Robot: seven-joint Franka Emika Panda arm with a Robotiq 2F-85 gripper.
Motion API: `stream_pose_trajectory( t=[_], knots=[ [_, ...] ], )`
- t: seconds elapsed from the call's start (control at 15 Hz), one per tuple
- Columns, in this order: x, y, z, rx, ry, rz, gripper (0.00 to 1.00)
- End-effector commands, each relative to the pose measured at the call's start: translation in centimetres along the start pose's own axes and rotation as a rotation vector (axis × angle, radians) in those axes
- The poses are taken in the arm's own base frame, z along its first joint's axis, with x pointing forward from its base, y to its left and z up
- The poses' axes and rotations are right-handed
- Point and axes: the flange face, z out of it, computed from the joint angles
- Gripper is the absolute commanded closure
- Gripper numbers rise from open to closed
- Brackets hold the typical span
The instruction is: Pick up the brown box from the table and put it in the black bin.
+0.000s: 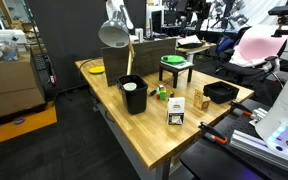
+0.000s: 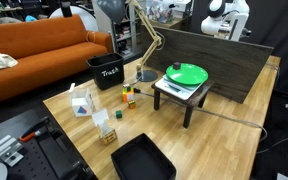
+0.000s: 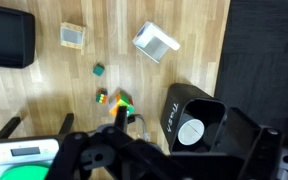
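The brown box (image 1: 201,101) stands upright on the wooden table (image 1: 154,135), between a white printed box and a flat black tray. It also shows in an exterior view (image 2: 108,136) and in the wrist view (image 3: 72,36). The black bin (image 1: 133,95) stands near the table's far side and holds a white round thing; it shows in an exterior view (image 2: 106,71) and in the wrist view (image 3: 194,120). My gripper (image 3: 124,160) is a dark mass at the bottom of the wrist view, high above the table near the bin. Its fingers are spread apart.
A white printed box (image 1: 176,110), a shallow black tray (image 1: 220,92), small coloured cubes (image 3: 122,100) and a low stool with a green disc (image 1: 174,62) are on the table. A desk lamp (image 1: 114,35) rises beside the bin.
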Motion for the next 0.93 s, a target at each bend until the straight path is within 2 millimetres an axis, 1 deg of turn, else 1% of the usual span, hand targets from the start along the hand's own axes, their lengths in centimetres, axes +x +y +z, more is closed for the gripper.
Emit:
stream_pose_trajectory(
  t=[0.0, 0.07, 0.13, 0.2, 0.6, 0.73, 0.87],
  knots=[
    [-0.3, 1.7, 2.3, -0.04, -0.052, 0.08, 0.0],
    [-0.4, 2.1, 3.1, -0.08, -0.066, 0.099, 0.0],
    [-0.6, 2.1, 3.2, -0.102, -0.069, 0.105, 0.0],
    [-0.5, 2.1, 3.2, -0.059, -0.071, 0.078, 0.0],
    [-0.4, 2.1, 3.4, -0.075, -0.071, 0.085, 0.0],
    [-0.1, 2.7, 4.3, -0.108, -0.072, 0.115, 0.0],
    [0.1, 4.2, 6.4, -0.137, -0.094, 0.16, 0.0]
  ],
)
